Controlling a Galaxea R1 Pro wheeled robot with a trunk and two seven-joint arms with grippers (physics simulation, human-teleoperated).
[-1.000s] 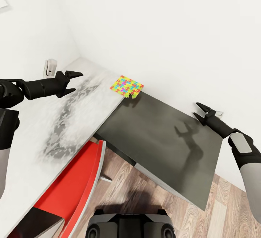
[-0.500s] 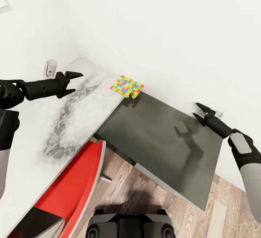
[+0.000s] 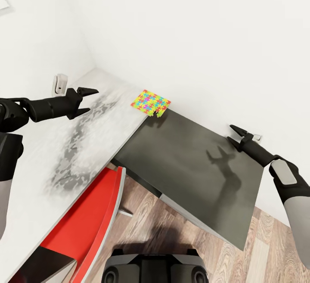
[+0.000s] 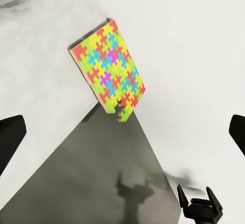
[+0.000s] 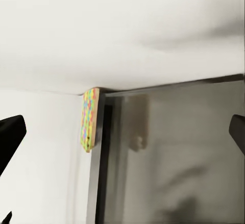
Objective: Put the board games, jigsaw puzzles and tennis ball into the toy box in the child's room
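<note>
Currently, a jigsaw puzzle [image 3: 151, 102] is seen lying flat at the far edge of the white table [image 3: 51, 153], against the wall, overhanging the dark surface [image 3: 189, 166]. The left gripper [image 3: 86, 101] is held spread and empty above the table; the right gripper [image 3: 235, 134], likewise spread, hangs over the dark surface.

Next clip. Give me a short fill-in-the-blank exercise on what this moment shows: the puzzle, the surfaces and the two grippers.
1. The jigsaw puzzle lies on the pale table, overhanging the ____ surface beside it.
2. The chair tucked under the pale table is ____.
3. The left gripper and the right gripper are both ____ and hold nothing.
4. The floor looks like ____.

Missing words: dark; red; open; wood
</note>
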